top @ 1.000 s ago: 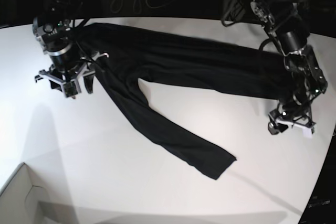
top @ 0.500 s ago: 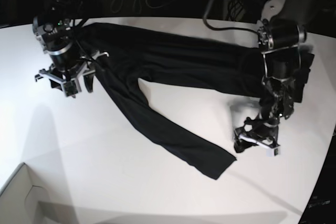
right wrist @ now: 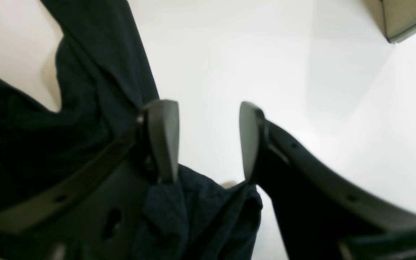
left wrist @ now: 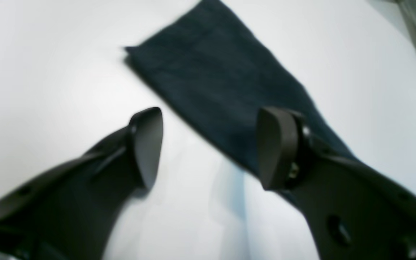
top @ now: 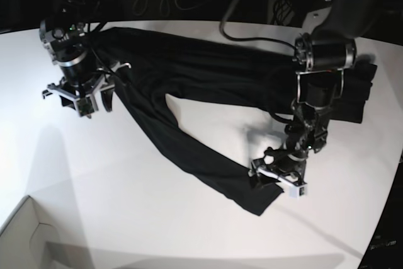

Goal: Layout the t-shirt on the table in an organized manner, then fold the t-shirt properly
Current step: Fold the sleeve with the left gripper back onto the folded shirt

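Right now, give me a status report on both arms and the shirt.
Left pincer open, over the sleeve end. Right pincer open, empty, at the t-shirt edge. Shirt partly folded on the table.

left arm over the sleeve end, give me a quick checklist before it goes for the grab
1. Left gripper jaws open: ok, wide gap, nothing between them.
2. Sleeve cuff of the t-shirt in reach of the jaws: ok, the left wrist view shows its end just ahead.
3. Jaws straddling the sleeve: not ok, one jaw is over the cloth and the other over bare table.
4. Sleeve lying flat: ok near the cuff, no folds seen.
5. Right gripper free of cloth: cannot tell; its jaws are open, but fabric bunches at their base.
6. Height above the table: cannot tell from these views.
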`<state>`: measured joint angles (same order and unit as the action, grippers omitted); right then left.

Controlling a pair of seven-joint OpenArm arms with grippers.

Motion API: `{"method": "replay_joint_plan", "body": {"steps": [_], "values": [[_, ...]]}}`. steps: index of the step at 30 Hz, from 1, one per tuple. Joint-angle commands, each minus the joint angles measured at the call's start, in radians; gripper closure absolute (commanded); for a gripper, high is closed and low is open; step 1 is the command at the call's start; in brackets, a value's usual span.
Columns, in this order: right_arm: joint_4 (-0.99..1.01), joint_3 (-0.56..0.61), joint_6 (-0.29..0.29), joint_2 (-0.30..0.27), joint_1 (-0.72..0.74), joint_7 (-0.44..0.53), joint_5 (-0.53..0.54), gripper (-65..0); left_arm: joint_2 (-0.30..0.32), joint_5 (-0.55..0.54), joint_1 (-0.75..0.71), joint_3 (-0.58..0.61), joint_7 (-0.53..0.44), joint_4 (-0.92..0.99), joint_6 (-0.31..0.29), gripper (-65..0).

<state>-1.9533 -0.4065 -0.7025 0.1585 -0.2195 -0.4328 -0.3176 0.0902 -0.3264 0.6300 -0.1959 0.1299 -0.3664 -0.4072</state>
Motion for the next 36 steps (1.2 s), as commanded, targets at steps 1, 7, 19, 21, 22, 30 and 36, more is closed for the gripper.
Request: {"method": "replay_joint_plan", "body": {"steps": [1, 7, 19, 21, 22, 30, 36], "values": [[-0.021, 0.001, 0.004, -0.001, 0.007, 0.025, 0.013, -27.1, 0.004, -0.004, 0.037, 0.000, -0.008, -0.009, -0.006, -39.3], [-0.019, 0.013, 0.004, -0.001, 0.009, 0.024, 0.013, -27.1, -0.011, -0.004, 0.026, 0.095, -0.009, 0.013, -0.006, -38.9], [-0.016, 0.085, 0.004, -0.001, -0.018, 0.024, 0.013, -27.0, -0.017, -0.015, 0.060, 0.154, -0.013, 0.076, -0.006, -1.4], [-0.013, 0.088, 0.004, -0.001, -0.025, 0.024, 0.013, -27.0, -0.013, -0.017, 0.060, 0.152, -0.011, 0.060, -0.008, 0.0], [-0.013, 0.096, 0.004, -0.001, -0.027, 0.024, 0.013, -27.0, -0.011, -0.026, 0.060, 0.149, -0.005, 0.036, -0.009, 0.0], [-0.013, 0.099, 0.004, -0.001, -0.028, 0.024, 0.013, -27.0, 0.093, -0.195, -0.111, 0.002, 0.251, -0.418, -0.009, 0.0], [-0.013, 0.108, 0.004, -0.001, -0.027, 0.024, 0.015, -27.0, 0.135, -0.257, -0.310, -0.165, 0.469, -0.894, -0.008, 0.0]]}}
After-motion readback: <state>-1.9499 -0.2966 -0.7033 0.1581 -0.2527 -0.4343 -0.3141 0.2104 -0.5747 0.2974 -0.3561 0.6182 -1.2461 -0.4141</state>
